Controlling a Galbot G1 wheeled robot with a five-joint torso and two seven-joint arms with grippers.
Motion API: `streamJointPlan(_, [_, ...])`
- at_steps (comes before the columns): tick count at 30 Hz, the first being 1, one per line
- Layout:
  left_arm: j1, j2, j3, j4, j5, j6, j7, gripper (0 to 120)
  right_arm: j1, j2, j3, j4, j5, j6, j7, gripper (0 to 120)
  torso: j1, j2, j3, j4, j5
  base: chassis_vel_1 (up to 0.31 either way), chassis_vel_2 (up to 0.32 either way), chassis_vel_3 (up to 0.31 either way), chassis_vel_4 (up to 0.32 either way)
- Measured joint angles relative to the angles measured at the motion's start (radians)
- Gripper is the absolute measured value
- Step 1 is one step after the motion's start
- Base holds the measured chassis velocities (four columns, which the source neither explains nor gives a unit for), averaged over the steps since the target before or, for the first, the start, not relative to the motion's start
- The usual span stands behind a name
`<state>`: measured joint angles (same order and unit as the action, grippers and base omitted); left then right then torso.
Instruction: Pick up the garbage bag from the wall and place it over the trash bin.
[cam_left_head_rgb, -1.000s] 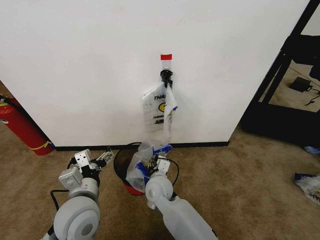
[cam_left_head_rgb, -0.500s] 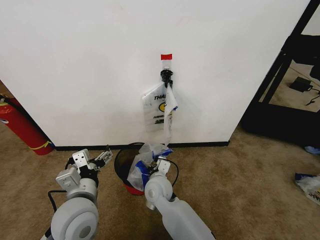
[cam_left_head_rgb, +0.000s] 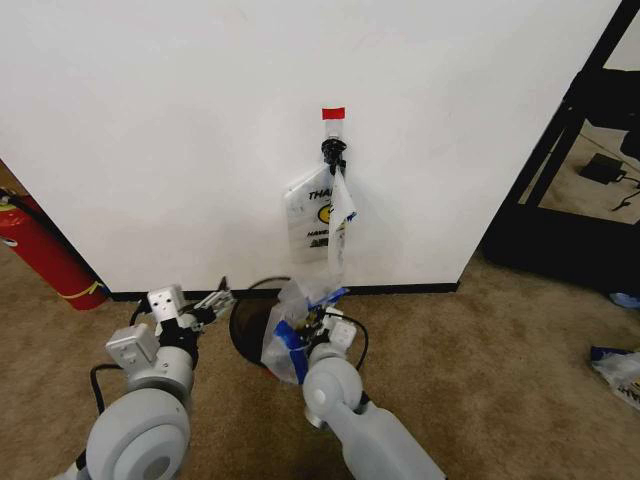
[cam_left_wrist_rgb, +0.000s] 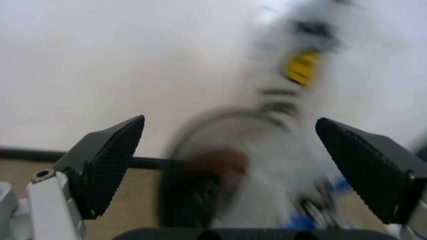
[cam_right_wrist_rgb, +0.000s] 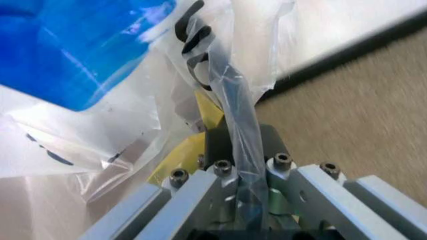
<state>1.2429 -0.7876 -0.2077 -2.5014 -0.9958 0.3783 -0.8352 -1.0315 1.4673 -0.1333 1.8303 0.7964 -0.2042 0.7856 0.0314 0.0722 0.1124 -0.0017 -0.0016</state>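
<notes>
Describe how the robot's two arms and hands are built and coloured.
Both arms are smooth light-grey shells with rounded joints. The left hand has silver metal blocks, a black cable and wide black textured fingers. The right hand has a bolted silver frame and a black cable loop.

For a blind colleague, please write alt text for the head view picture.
The right gripper holds a garbage bag at the rim of the trash bin. The left gripper, open, is beside the bin. More bags hang from a hook on the wall.

Garbage bag (cam_left_head_rgb: 292, 328) crumpled in my right tool (cam_left_head_rgb: 322, 322) — translucent, blue handles — draped at the black trash bin (cam_left_head_rgb: 248, 325) rim, below the white wall (cam_left_head_rgb: 200, 130), more printed bags on its hook.
</notes>
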Motion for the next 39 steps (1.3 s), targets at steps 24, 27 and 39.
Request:
streamJointPlan(24, [-0.703, 0.039, 0.565, 0.176, -0.459, 0.275, 0.002, 100, -0.181, -0.129, 0.107, 0.185, -0.099, 0.018, -0.083, 0, 0.0, 0.0, 0.0, 0.0001, 0.0, 0.0, 0.0, 0.0, 0.0])
streamJointPlan(27, [-0.716, 0.027, 0.603, 0.208, -0.412, 0.275, 0.005, 100, -0.185, -0.13, 0.109, 0.194, -0.095, 0.018, -0.083, 0, 0.0, 0.0, 0.0, 0.0, -0.0001, 0.0, 0.0, 0.0, 0.0])
streamJointPlan(39, [-0.716, 0.009, 0.658, 0.296, -0.315, 0.243, 0.012, 65, -0.212, -0.134, 0.11, 0.216, -0.088, 0.015, -0.084, 0, 0.0, 0.0, 0.0, 0.0002, -0.0002, 0.0, 0.0, 0.0, 0.0])
